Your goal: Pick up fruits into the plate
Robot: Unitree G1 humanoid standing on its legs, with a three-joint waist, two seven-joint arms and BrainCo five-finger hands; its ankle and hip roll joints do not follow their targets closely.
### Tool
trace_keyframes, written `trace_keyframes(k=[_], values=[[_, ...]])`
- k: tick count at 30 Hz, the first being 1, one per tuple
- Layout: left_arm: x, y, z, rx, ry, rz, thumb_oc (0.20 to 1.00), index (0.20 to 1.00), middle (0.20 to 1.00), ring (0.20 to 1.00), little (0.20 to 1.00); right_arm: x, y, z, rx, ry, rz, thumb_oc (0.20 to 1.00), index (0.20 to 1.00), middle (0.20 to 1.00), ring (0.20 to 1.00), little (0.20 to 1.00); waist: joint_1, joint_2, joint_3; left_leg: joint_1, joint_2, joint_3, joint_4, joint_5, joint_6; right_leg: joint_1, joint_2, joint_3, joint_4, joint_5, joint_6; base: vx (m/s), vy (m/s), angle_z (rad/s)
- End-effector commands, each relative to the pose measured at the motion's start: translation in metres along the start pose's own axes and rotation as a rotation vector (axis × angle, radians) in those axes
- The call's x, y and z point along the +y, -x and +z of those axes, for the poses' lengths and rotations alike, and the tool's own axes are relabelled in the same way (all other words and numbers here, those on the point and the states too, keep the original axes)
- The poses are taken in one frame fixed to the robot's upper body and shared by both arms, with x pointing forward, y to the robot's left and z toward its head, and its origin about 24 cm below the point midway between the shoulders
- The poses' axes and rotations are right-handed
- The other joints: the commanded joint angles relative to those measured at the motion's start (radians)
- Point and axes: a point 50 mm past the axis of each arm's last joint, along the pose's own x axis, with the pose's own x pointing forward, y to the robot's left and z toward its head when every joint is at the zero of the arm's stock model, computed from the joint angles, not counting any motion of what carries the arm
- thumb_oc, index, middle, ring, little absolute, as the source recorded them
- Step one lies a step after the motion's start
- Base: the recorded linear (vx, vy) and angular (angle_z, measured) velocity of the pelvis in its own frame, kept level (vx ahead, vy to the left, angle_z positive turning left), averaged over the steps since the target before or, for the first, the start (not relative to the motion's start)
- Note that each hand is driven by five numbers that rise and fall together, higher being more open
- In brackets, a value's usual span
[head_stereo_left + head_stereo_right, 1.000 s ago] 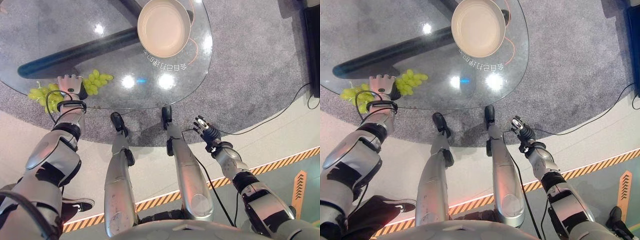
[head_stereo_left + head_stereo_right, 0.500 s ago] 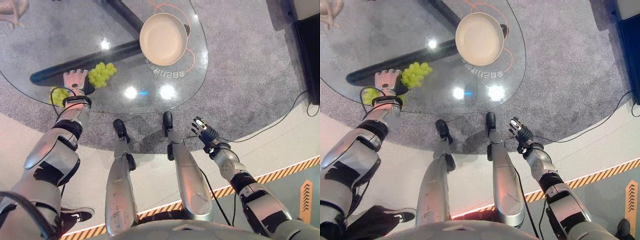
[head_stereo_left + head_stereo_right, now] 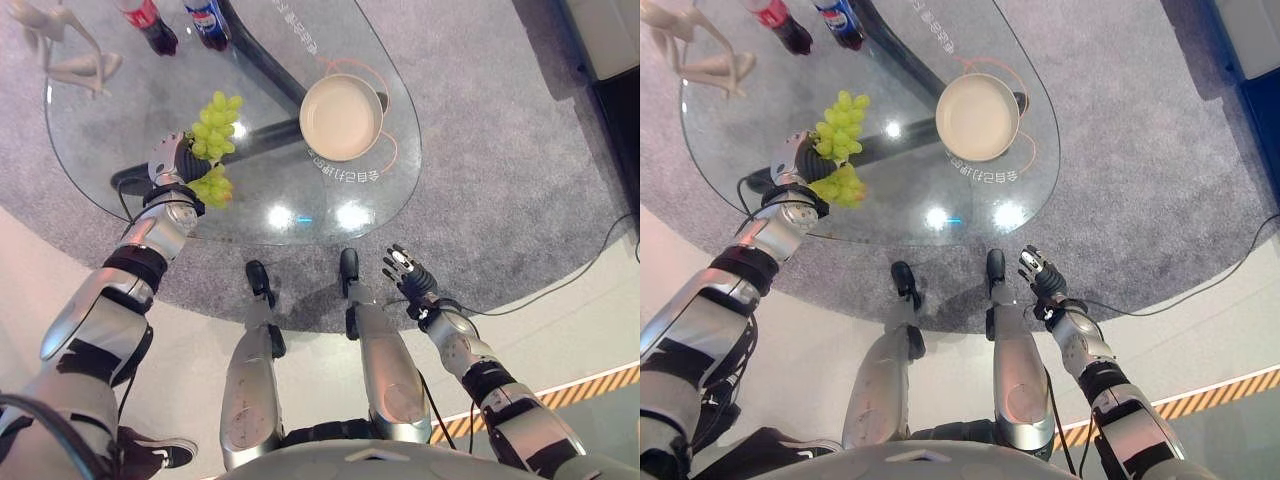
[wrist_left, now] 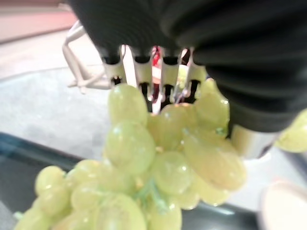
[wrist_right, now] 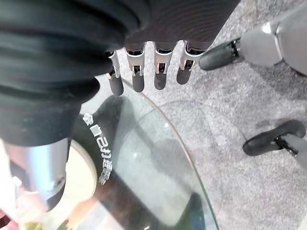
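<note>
Left robot hand (image 3: pixel 166 160): clamped on grapes (image 3: pixel 214 125), lifted.
Plate (image 3: pixel 341 117): at 3 o'clock; lower gently inside.
Right robot hand (image 3: pixel 408 272): fingers apart, idle.

The left arm enters from the lower left of the head view and reaches up toward the upper left, elbow bent, forearm angled up and slightly right. Its left hand (image 3: pixel 168 160) is raised, dark ribbed cover facing the camera, fingers (image 4: pixel 144 76) curled round a bunch of pale green grapes (image 3: pixel 212 140); part of the bunch hangs beside the wrist. The right arm enters from the lower right, forearm angled up and left. Its right hand (image 3: pixel 405 270) sits low at centre right, fingers (image 5: pixel 162 79) relaxed and slightly spread, holding nothing.
</note>
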Motion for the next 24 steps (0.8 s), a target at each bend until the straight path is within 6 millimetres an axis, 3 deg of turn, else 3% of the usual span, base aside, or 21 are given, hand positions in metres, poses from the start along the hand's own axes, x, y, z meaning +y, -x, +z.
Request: trace_keyframes(k=[1, 5, 7, 11, 12, 16, 18, 24], values=[[0.020, -0.001, 0.017, -0.114, 0.201, -0.014, 0.200, 0.200, 0.200, 0.200, 0.200, -0.002, 0.012, 0.017, -0.121, 0.041, 0.034, 1.000, 1.000, 1.000, 1.000, 1.000, 0.002, 0.039, -0.039, 0.043, -0.071, -0.013, 0.074, -0.152, 0.021, 0.018, 0.050, -0.031, 0.075, -0.084, -0.019, 0.08, -0.022, 0.00], [0.018, 0.009, 0.021, -0.166, 0.281, -0.100, 0.200, 0.200, 0.200, 0.200, 0.200, 0.007, 0.016, 0.026, -0.175, 0.088, 0.088, 1.000, 1.000, 1.000, 1.000, 1.000, 0.011, 0.042, -0.070, 0.072, -0.069, -0.016, 0.065, -0.155, 0.019, 0.059, 0.045, -0.039, 0.055, -0.084, -0.019, 0.08, -0.043, 0.03], [0.011, 0.025, 0.024, -0.223, 0.361, -0.240, 0.200, 0.200, 0.200, 0.200, 0.200, 0.019, 0.020, 0.041, -0.239, 0.208, 0.165, 1.000, 1.000, 1.000, 1.000, 1.000, 0.025, 0.043, -0.118, 0.126, -0.066, -0.020, 0.047, -0.160, 0.015, 0.132, 0.036, -0.049, 0.021, -0.087, -0.015, 0.16, -0.088, 0.13], [0.009, 0.038, 0.024, -0.252, 0.397, -0.347, 0.200, 0.200, 0.200, 0.200, 0.200, 0.024, 0.025, 0.056, -0.260, 0.329, 0.243, 1.000, 1.000, 1.000, 1.000, 1.000, 0.037, 0.037, -0.163, 0.188, -0.064, -0.022, 0.024, -0.167, 0.011, 0.209, 0.031, -0.058, -0.012, -0.093, -0.007, 0.15, -0.080, 0.10], [0.009, 0.045, 0.024, -0.281, 0.404, -0.428, 0.200, 0.200, 0.200, 0.200, 0.200, 0.026, 0.028, 0.066, -0.258, 0.416, 0.298, 1.000, 1.000, 1.000, 1.000, 1.000, 0.048, 0.031, -0.203, 0.215, -0.060, -0.023, 0.016, -0.165, 0.009, 0.244, 0.027, -0.062, -0.031, -0.087, -0.001, 0.16, -0.096, 0.03], [0.005, 0.056, 0.026, -0.313, 0.403, -0.560, 0.200, 0.200, 0.200, 0.200, 0.200, 0.024, 0.032, 0.084, -0.224, 0.540, 0.357, 1.000, 1.000, 1.000, 1.000, 1.000, 0.065, 0.022, -0.261, 0.267, -0.058, -0.024, 0.005, -0.171, 0.008, 0.303, 0.020, -0.071, -0.054, -0.082, 0.006, 0.18, -0.081, 0.13], [0.000, 0.065, 0.031, -0.335, 0.416, -0.681, 0.200, 0.200, 0.200, 0.200, 0.200, 0.023, 0.032, 0.097, -0.165, 0.613, 0.403, 1.000, 1.000, 1.000, 1.000, 1.000, 0.082, 0.016, -0.324, 0.314, -0.058, -0.029, -0.007, -0.178, 0.008, 0.355, 0.015, -0.081, -0.076, -0.079, 0.010, 0.24, -0.070, 0.06], [-0.015, 0.077, 0.049, -0.410, 0.457, -0.908, 0.200, 0.200, 0.200, 0.200, 0.200, 0.040, 0.025, 0.096, 0.036, 0.589, 0.609, 1.000, 1.000, 1.000, 1.000, 1.000, 0.107, 0.007, -0.411, 0.408, -0.064, -0.041, -0.032, -0.195, 0.013, 0.460, 0.009, -0.105, -0.119, -0.080, 0.011, 0.15, -0.030, 0.09]])
